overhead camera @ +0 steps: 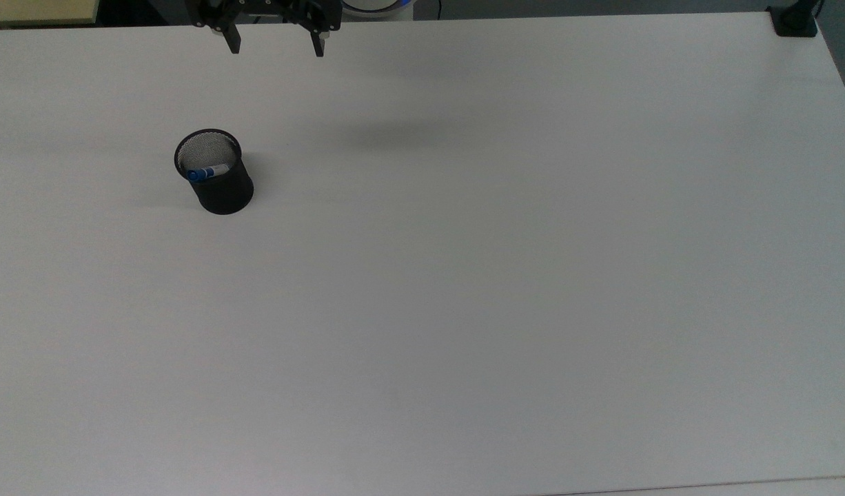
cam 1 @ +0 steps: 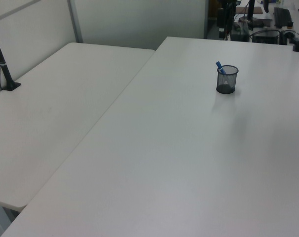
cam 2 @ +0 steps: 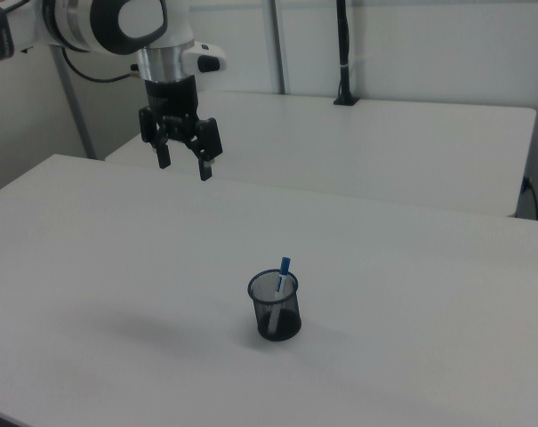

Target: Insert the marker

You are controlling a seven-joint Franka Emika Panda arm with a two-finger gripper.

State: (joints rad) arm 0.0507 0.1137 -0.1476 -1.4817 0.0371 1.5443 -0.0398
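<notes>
Marker [cam 2: 282, 276]: standing tilted inside the cup, blue end poking above the rim, leaning on the wall.
Cup [cam 2: 276, 307]: black mesh, upright on the white table [overhead camera: 464, 275], toward the top view's left.
Gripper [cam 2: 184, 165]: raised above the table, well apart from the cup, pointing down.
Jaws: spread wide, holding nothing.
Second table [cam 1: 50, 98]: alongside, on the left view's left.
</notes>
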